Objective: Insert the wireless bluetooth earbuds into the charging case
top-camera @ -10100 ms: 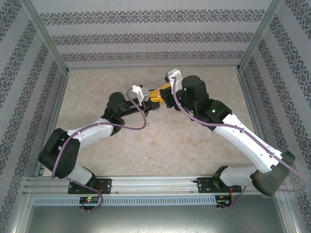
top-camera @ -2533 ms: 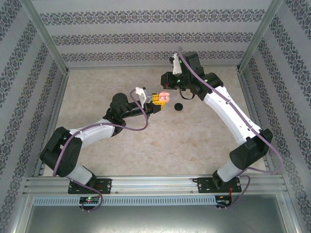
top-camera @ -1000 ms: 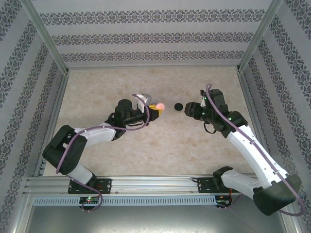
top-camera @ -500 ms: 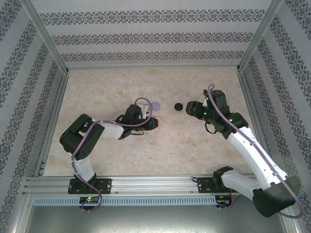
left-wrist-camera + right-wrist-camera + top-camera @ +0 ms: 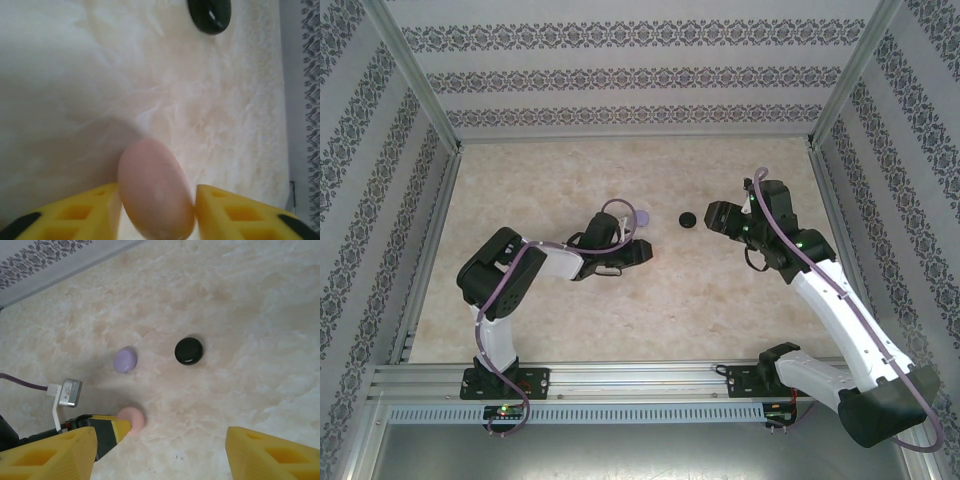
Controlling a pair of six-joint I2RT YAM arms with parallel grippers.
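Left arm has dipped low and brought the pink case (image 5: 155, 192) down to the table (image 5: 720, 300); right arm has backed off.
Between the yellow fingers (image 5: 75, 215) of the left gripper (image 5: 642, 251) sits the pink case, but I cannot tell if it is squeezed or let go. Off to the side lies the purple case (image 5: 125, 360), and further ahead the black case (image 5: 189, 350). Past them hangs the right gripper (image 5: 160, 442), spread wide and holding nothing. All three lids look shut, so I guess the earbuds are inside and little is left. Pale, cloudy tabletop; flowery striped walls (image 5: 640, 80) all round.
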